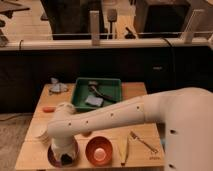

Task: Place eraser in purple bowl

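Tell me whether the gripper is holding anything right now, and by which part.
It cannot be told. The gripper sits low over the purple bowl, mostly hidden by the arm, so no hold on anything is visible.

Gripper (64, 157): over left bowl (51, 156), at table's (135, 91) 7 o'clock. Second bowl (98, 150): at its 3 o'clock. Tray (78, 98): 12 o'clock, behind. Fork (142, 142): 4 o'clock.

A wooden table (142, 91) stands before a dark wall (150, 65) topped by a pale ledge (100, 43) with posts (95, 27). Brownish floor (12, 135) lies to the left. The gripper (65, 157) hangs low over the table's front-left corner.
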Controlling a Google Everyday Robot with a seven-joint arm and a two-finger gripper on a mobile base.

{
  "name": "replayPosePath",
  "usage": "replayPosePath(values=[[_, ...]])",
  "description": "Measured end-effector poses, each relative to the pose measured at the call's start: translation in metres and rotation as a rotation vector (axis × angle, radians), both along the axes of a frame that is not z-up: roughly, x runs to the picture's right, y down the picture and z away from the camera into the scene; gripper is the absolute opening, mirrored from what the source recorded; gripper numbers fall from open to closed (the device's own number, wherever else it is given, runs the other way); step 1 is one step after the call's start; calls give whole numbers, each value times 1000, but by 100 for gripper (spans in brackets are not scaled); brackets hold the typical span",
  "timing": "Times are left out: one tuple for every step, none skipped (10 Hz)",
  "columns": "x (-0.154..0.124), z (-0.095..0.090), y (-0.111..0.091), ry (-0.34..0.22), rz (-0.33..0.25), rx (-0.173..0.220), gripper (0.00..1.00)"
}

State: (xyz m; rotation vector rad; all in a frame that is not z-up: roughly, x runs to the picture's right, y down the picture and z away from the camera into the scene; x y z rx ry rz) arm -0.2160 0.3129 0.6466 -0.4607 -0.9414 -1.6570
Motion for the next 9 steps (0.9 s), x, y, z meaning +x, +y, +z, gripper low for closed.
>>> replayPosePath(values=[[-13, -5, 9, -37, -34, -8, 8], [-26, -9, 18, -76, -68, -16, 18], [-35, -9, 24, -102, -99, -20, 30], [-40, -9, 25, -107, -106, -19, 38], [-43, -6, 23, -109, -108, -17, 47], [-45, -2, 15, -107, -100, -11, 59], [-44, 1, 9, -102, -91, -8, 68], [-42, 3, 4, -98, -80, -7, 75], [-36, 6, -7, -92, -62, -6, 80]])
